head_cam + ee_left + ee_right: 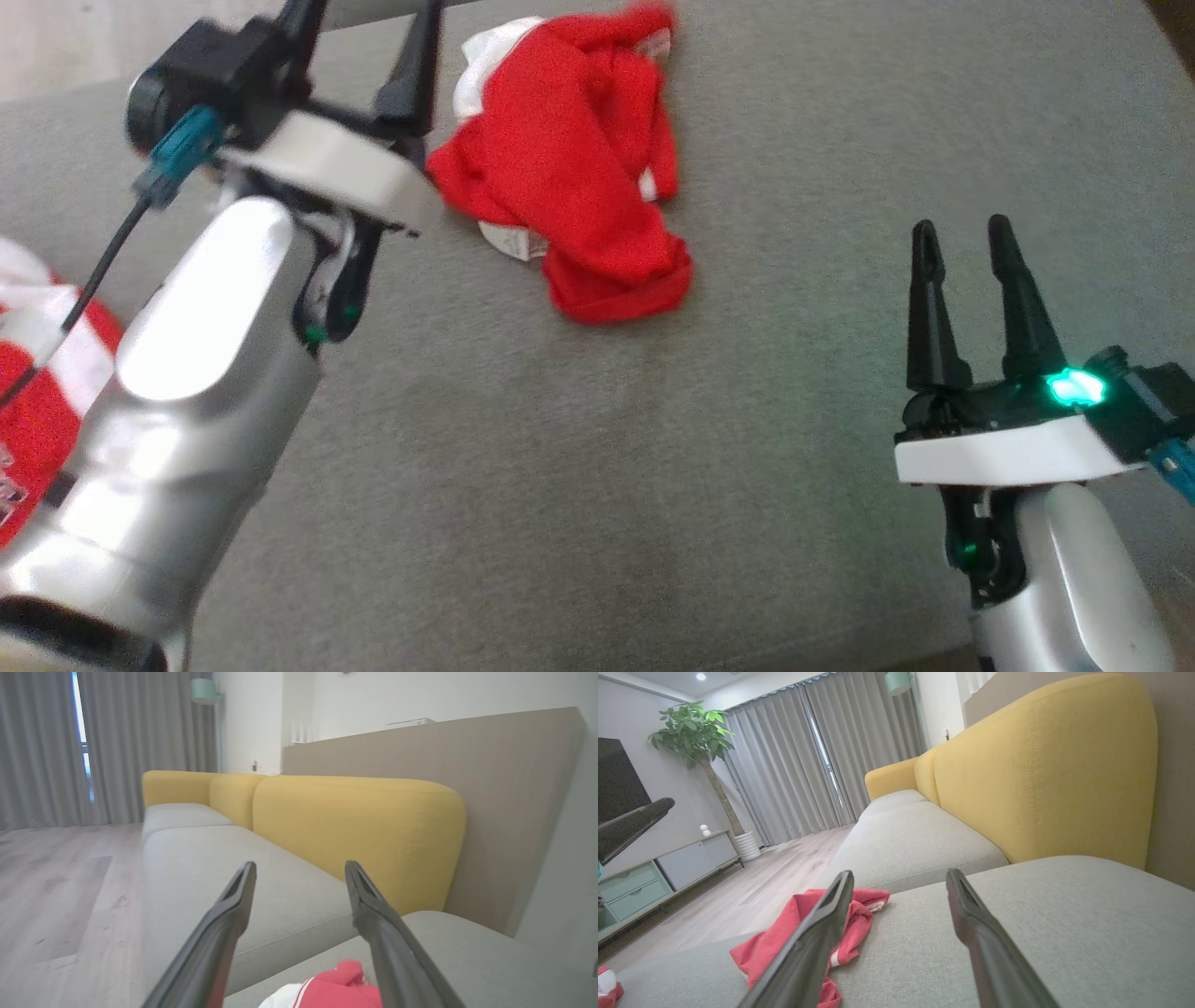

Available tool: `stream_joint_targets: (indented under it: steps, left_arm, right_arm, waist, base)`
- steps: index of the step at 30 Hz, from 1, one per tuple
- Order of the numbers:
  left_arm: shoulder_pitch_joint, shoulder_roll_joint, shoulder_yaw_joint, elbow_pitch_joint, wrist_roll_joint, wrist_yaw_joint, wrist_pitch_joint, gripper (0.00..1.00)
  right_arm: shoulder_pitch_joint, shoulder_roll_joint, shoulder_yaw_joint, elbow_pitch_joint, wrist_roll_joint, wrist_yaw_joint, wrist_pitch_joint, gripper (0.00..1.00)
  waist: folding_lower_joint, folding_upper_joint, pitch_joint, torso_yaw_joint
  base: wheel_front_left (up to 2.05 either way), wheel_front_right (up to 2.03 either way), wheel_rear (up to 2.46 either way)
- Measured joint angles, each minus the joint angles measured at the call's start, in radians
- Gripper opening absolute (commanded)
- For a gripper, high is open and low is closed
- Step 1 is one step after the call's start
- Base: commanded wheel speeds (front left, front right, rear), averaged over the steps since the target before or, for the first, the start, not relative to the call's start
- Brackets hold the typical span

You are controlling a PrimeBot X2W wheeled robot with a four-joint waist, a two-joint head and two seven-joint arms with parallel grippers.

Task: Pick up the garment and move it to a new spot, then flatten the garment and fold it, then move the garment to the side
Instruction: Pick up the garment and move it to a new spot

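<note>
The garment point(571, 168), red with white trim, lies crumpled on the grey sofa seat point(653, 467) near the far edge. My left gripper point(366, 28) hovers just left of it, open, with nothing between the fingers. In the left wrist view the left gripper point(300, 868) points along the sofa, and a red fold of the garment point(338, 989) sits low between its fingers. My right gripper point(962, 231) stands open at the lower right, well clear of the cloth. In the right wrist view the right gripper point(900, 877) is empty, and the garment point(784, 938) lies partly behind its left finger.
Another red and white cloth point(37, 401) lies at the seat's left edge, partly behind my left forearm. Yellow backrest cushions point(1041, 765) border the seat. Wooden floor point(56, 896), grey curtains, a potted plant point(691, 732) and a low cabinet point(668, 868) lie beyond.
</note>
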Motion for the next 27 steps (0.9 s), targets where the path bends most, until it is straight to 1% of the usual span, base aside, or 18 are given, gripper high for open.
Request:
stream_joint_targets:
  steps: [3,7,12,14,17,21,24,27]
  left_arm:
    - [0.045,0.026,0.016,0.026,-0.015,-0.001,-0.041,1.00]
    - [0.151,0.069,0.047,0.030,-0.026,0.000,-0.092,1.00]
    - [0.329,0.087,0.078,-0.033,-0.012,0.010,-0.111,1.00]
    - [0.414,0.085,0.111,-0.085,0.002,0.027,-0.111,1.00]
    - [0.543,0.069,0.168,-0.166,0.040,0.044,-0.114,1.00]
    - [0.700,0.007,0.235,-0.231,0.082,0.049,-0.114,1.00]
    - [0.756,-0.031,0.270,-0.244,0.119,0.035,-0.114,1.00]
    - [0.752,-0.058,0.299,-0.254,0.151,0.009,-0.114,1.00]
  right_arm:
    - [0.001,0.000,-0.020,0.000,-0.014,0.000,0.000,1.00]
    - [0.004,0.000,-0.044,0.002,-0.043,0.000,0.000,1.00]
    - [0.032,0.000,-0.063,0.016,-0.083,0.000,-0.005,1.00]
    - [0.054,0.000,-0.073,0.024,-0.092,0.000,-0.005,1.00]
    - [0.082,0.000,-0.084,0.034,-0.098,0.000,-0.005,1.00]
    - [0.088,0.001,-0.081,0.045,-0.110,0.000,-0.005,1.00]
    - [0.088,0.001,-0.081,0.051,-0.114,0.000,-0.005,1.00]
    - [0.088,0.001,-0.085,0.067,-0.117,0.000,-0.005,1.00]
  waist:
    - [0.0000,0.0000,-0.008,0.039]
    - [0.0000,0.0000,-0.025,0.102]
    - [-0.0002,0.0000,-0.058,0.189]
    - [-0.0002,0.0000,-0.074,0.220]
    - [-0.0002,0.0000,-0.099,0.262]
    - [-0.0003,0.0000,-0.126,0.300]
    - [-0.0003,0.0000,-0.135,0.313]
    - [-0.0002,0.0000,-0.133,0.321]
  base:
    - [0.00,0.00,0.00]
    - [0.00,0.00,0.00]
    - [0.00,0.00,0.00]
    - [0.00,0.00,0.00]
    - [0.00,0.00,0.00]
    - [0.00,0.00,0.00]
    - [0.00,0.00,0.00]
    - [0.00,0.00,0.00]
